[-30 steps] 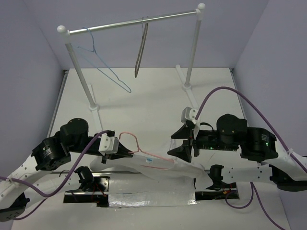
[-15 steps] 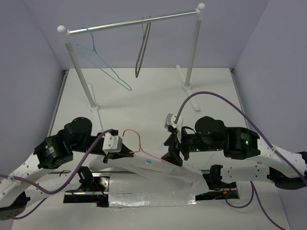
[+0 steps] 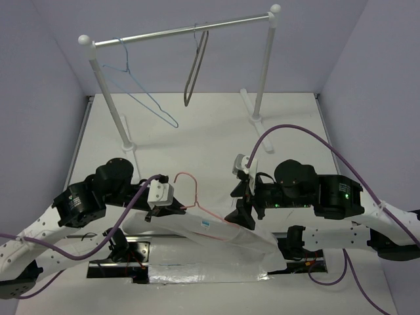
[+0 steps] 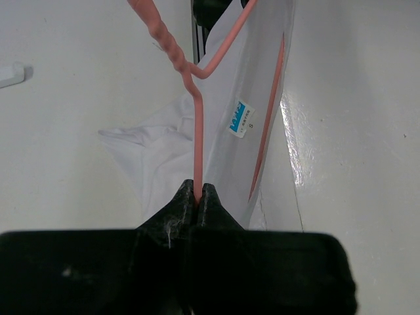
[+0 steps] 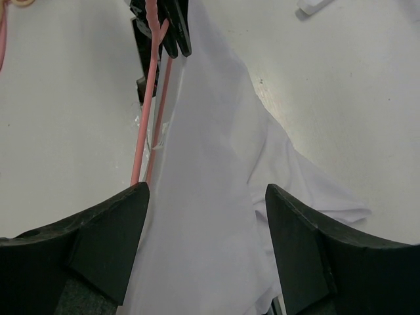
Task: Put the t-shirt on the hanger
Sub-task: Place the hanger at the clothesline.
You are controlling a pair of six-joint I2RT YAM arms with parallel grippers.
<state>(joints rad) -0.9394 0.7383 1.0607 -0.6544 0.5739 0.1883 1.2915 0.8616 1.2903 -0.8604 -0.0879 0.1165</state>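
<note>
The pink-red wire hanger is held well above the table; my left gripper is shut on its wire just below the twisted neck. The white t-shirt drapes from the hanger toward the near edge. Its blue neck label shows between the hanger's wires, and part of the wire runs under the fabric. My right gripper hangs open over the shirt's right part. In the right wrist view the white cloth fills the gap between the wide-apart fingers, with the hanger wire at their left.
At the back stands a white clothes rack with a light-blue wire hanger and a grey-brown hanger. Its feet rest on the table. A silver taped strip lines the near edge between the arm bases.
My right gripper came down a little over the shirt and its jaws spread wider. My left gripper held the hanger almost still.
</note>
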